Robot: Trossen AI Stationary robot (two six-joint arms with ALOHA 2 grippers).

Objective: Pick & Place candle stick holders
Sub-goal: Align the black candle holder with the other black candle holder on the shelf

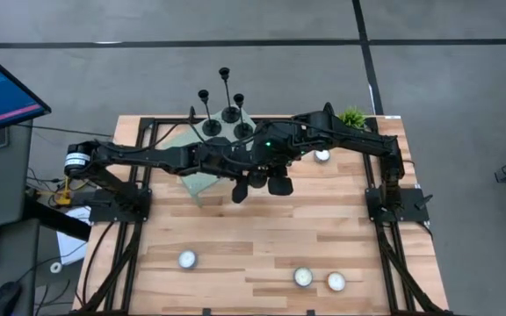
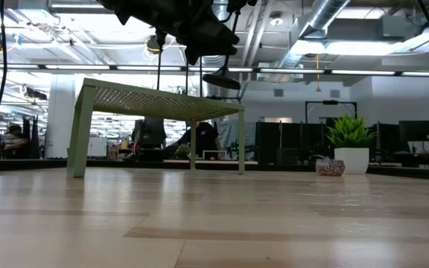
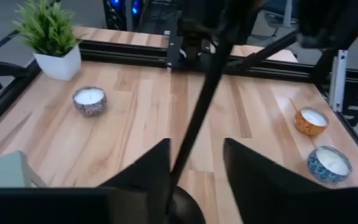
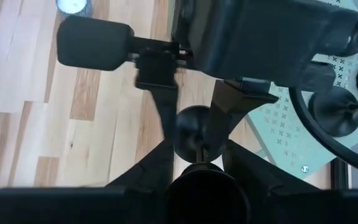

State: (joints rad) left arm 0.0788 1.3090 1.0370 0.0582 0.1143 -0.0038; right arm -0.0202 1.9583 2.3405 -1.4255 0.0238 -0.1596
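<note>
I am reaching both arms over the table (image 1: 262, 254), meeting beside the green stand (image 1: 202, 180). Three holders (image 1: 227, 112) are standing on the stand. My right gripper (image 4: 197, 149) is pinching the stem of a fourth holder (image 3: 199, 112), lifted clear of the table, and my left gripper is open around the stem.

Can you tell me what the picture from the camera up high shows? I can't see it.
Two dark robot arms meet over the middle of a wooden table, one of them holding a candle stick holder. Three more black candle stick holders stand on a pale green stand behind them. Small round candles sit near the front edge, and a little green plant sits at the back.
</note>
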